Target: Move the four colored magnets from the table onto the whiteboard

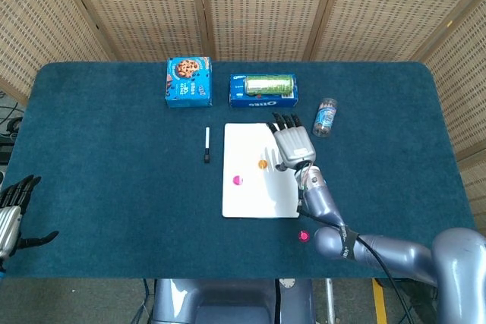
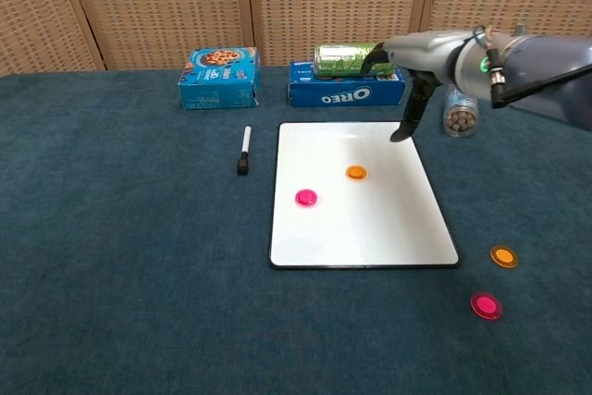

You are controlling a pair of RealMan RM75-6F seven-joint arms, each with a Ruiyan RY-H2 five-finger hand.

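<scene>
With an orange magnet [image 2: 356,173] and a pink magnet [image 2: 306,198] lying on the whiteboard [image 2: 388,228], the right hand [image 2: 407,90] hovers at its 1 o'clock corner, fingers [image 1: 287,121] loosely spread and empty, so the next move calls for reaching to 5 o'clock for the second orange magnet [image 2: 503,256] or second pink magnet [image 2: 486,305] on the surface [image 2: 139,275].

Both views are evenly and brightly lit from above; shadows are soft, the whiteboard [image 2: 361,196] is glare-free, and focus is kept sharp.
</scene>
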